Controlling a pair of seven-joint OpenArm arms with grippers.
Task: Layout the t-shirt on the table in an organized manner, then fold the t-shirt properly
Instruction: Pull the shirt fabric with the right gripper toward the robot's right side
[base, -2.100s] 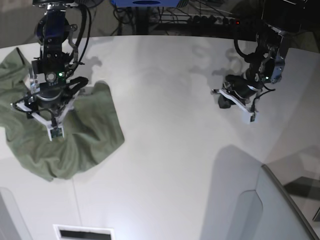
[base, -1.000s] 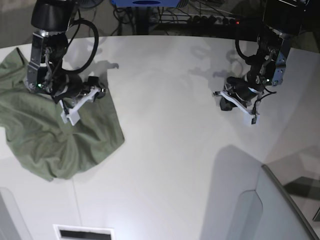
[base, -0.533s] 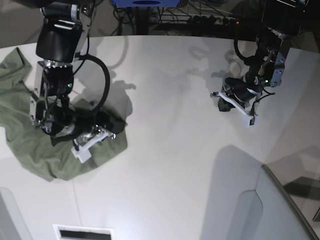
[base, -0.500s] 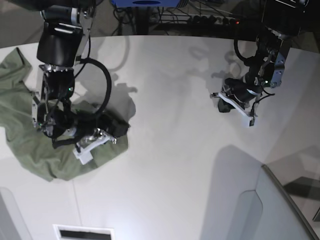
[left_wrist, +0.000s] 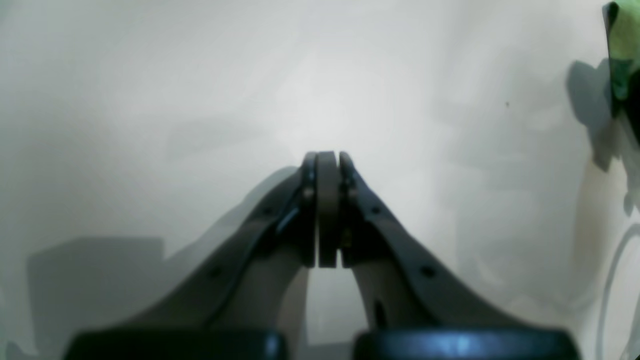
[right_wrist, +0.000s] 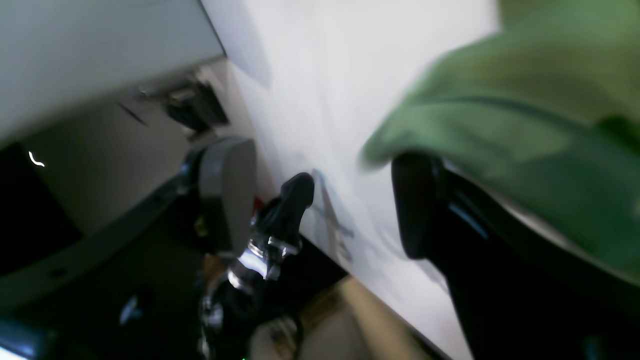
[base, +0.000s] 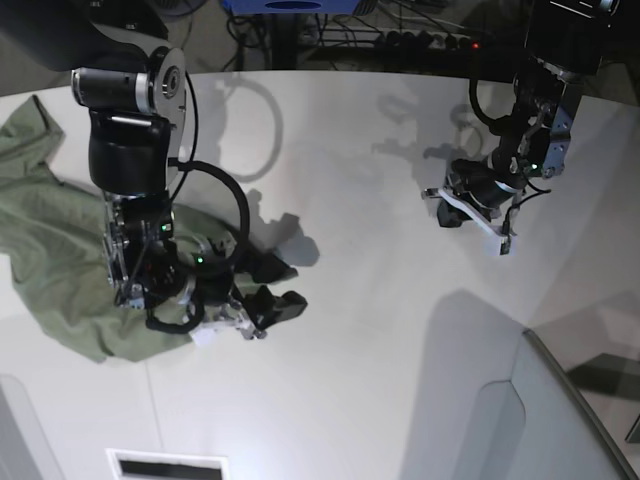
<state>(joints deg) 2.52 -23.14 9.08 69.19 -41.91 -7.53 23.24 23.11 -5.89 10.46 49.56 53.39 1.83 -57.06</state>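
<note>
The olive-green t-shirt (base: 55, 250) lies crumpled at the left end of the white table (base: 360, 340). My right gripper (base: 282, 286) hangs low just past the shirt's front right edge, jaws wide open over bare table. In the right wrist view a blurred fold of the t-shirt (right_wrist: 525, 140) lies against the outside of one dark finger (right_wrist: 415, 200), and nothing sits between the jaws of the right gripper (right_wrist: 320, 200). My left gripper (base: 447, 207) hovers over bare table far to the right. Its pads (left_wrist: 320, 200) are pressed together, shut on nothing.
A grey translucent panel (base: 560, 420) rises at the front right corner. A dark slot (base: 165, 466) sits at the table's front edge. Cables and a power strip (base: 430, 40) run behind the curved far edge.
The right arm swept from the shirt's upper part toward the front, out past its right edge, and its jaws opened. The shirt's back right part has been pulled toward the front. The left arm barely moved.
</note>
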